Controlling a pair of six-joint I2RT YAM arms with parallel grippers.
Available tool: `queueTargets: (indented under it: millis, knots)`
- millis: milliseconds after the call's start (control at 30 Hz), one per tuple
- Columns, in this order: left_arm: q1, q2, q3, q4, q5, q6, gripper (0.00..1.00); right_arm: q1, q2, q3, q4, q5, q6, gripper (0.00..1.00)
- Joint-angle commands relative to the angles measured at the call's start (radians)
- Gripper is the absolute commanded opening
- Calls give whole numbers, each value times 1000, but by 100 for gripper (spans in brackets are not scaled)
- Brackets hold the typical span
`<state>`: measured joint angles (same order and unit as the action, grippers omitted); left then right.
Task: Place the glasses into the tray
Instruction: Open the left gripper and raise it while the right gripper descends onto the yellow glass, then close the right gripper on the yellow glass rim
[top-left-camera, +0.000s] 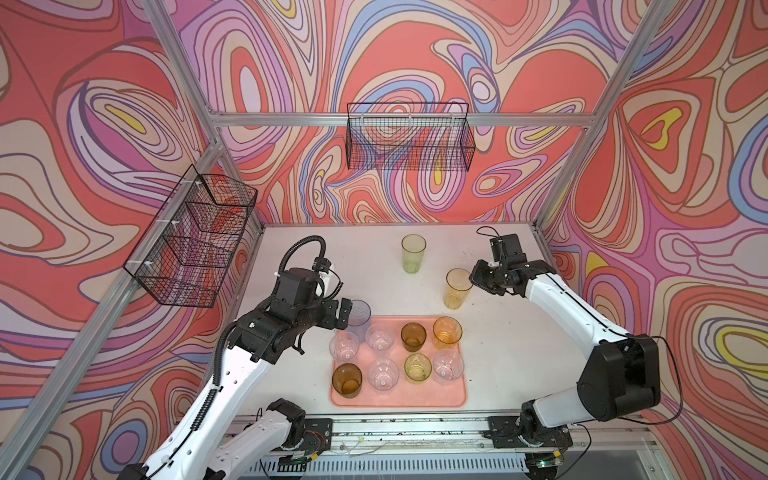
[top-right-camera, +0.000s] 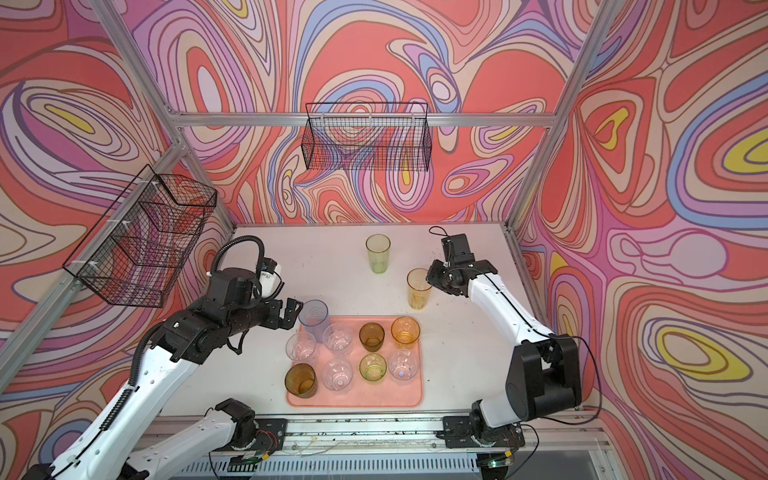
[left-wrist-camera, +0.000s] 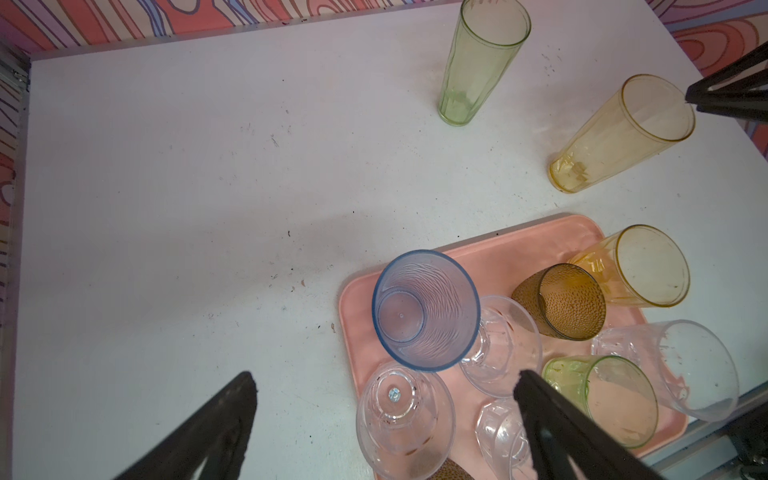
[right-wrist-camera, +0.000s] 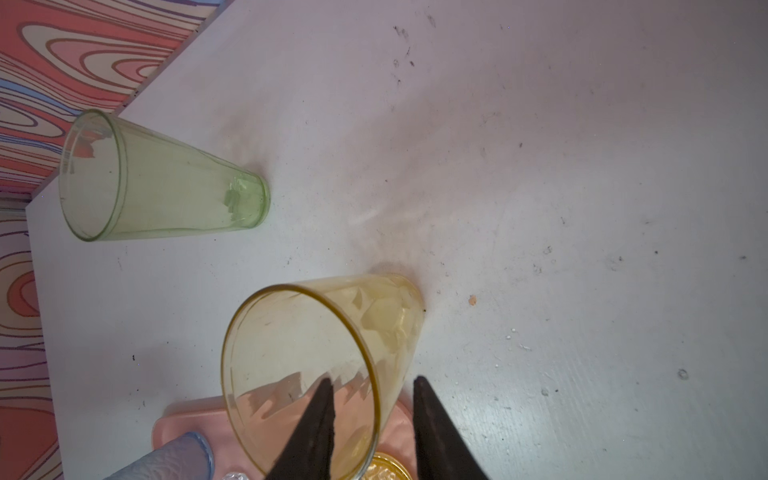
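Fingers (left-wrist-camera: 216, 432) of the left gripper (top-left-camera: 346, 315) are spread wide, nothing btwn them, at 9 o'clock of the tall pale blue ribbed tumbler (top-left-camera: 360, 316). They're just beside it; contact can't be told. That tumbler stands upright in the 11 o'clock corner of the flat salmon-pink plastic tray (top-left-camera: 399, 401).

Tray lies at 6 o'clock on the white table (top-left-camera: 498, 357), w/ eight short tumblers upright in two rows:
- four clear faceted tumblers (top-left-camera: 383, 374)
- two brown tumblers (top-left-camera: 347, 379)
- one green tumbler (top-left-camera: 417, 368)
- one yellow-orange tumbler (top-left-camera: 447, 331)

Tall yellow-green tumbler (top-left-camera: 413, 253) stands on the table at the tray's 12 o'clock, well apart. Tall yellow tumbler (top-left-camera: 457, 289) is upright at the tray's 1 o'clock, near.

Right gripper (right-wrist-camera: 374, 379) is at its 3 o'clock. Its fingers are part-open astride the rim wall, one inside, one outside, gaps visible, not clamped.
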<state>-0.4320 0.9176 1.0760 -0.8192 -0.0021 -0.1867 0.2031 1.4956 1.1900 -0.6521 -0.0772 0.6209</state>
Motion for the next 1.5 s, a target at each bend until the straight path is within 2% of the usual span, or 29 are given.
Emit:
queueTargets:
  millis: [0,200,833,1167,1467]
  knots:
    - [4,-19,-34,68,-28,13,100,-4,23,27,-12,21,-3,31]
    - [6,-22,-84,110,-56,16,100,-4,40,33,-17,30,-2,28]
    - [29,-38,-149,132,-52,11,100,-4,47,2,0,13,16,18]
    - [31,-28,-155,147,56,5,100,-4,51,9,7,-9,21,16]
    - [32,-32,-160,156,97,7,100,-5,37,-3,39,-28,44,13]
